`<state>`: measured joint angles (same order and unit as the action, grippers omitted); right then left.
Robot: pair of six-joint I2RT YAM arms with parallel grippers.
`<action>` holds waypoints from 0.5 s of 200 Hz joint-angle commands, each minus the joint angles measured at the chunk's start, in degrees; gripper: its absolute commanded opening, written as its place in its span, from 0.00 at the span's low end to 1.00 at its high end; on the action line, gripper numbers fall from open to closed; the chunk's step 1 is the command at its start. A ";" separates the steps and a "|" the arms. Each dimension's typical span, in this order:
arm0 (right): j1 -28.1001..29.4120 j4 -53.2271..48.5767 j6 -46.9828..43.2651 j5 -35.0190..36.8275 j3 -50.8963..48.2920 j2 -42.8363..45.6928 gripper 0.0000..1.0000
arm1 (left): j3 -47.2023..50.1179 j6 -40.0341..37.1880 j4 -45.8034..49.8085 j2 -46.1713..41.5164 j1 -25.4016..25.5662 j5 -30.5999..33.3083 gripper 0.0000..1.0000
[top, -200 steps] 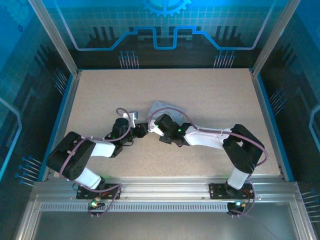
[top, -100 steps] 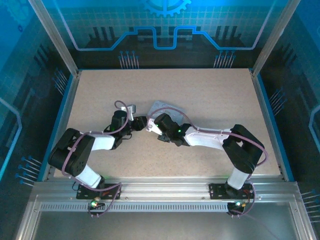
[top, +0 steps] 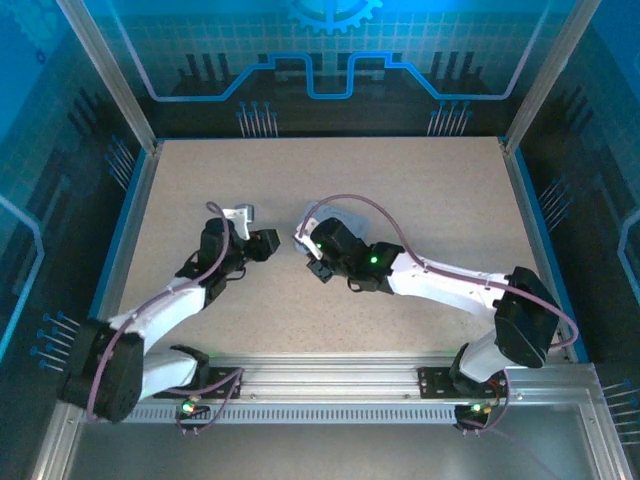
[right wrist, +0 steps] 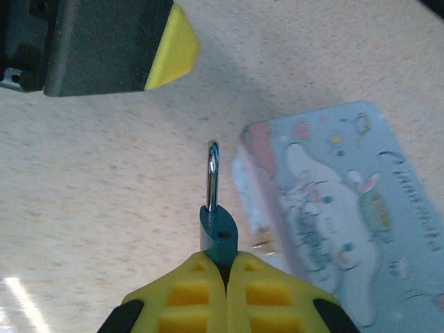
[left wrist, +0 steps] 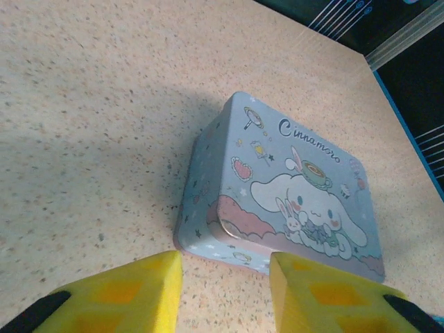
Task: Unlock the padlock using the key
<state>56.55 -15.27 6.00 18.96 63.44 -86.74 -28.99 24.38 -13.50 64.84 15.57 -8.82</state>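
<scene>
The padlock (right wrist: 218,232), a small teal body with a thin silvery shackle pointing up and away, is pinched by its lower end in my right gripper (right wrist: 225,262), which is shut on it. An empty hole shows in the body's top beside the shackle. My left gripper (left wrist: 225,267) stands open, with only bare table between its yellow fingers (left wrist: 139,288). From above, the left gripper (top: 268,243) sits a short gap left of the right gripper (top: 303,243). One left fingertip (right wrist: 172,43) shows in the right wrist view, up and left of the padlock. The key is out of view.
A pastel cartoon-printed tin (left wrist: 291,187) lies flat on the speckled table (top: 420,180), just beyond the left fingers and right of the padlock (right wrist: 340,208). From above the right arm partly covers it (top: 347,217). Blue rails edge the table.
The left gripper has drawn back to the left, away from the right gripper it was nearly touching, and its arm has stretched out. The right arm has also stretched out, still holding the padlock.
</scene>
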 commanded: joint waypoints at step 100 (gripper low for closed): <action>1.51 13.95 52.72 -16.92 -5.83 -15.31 0.00 | 1.05 -1.88 31.49 -26.73 -1.69 5.62 0.44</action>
<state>59.92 -6.57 50.09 6.87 59.40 -98.80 -29.74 22.11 13.96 39.42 14.57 -3.62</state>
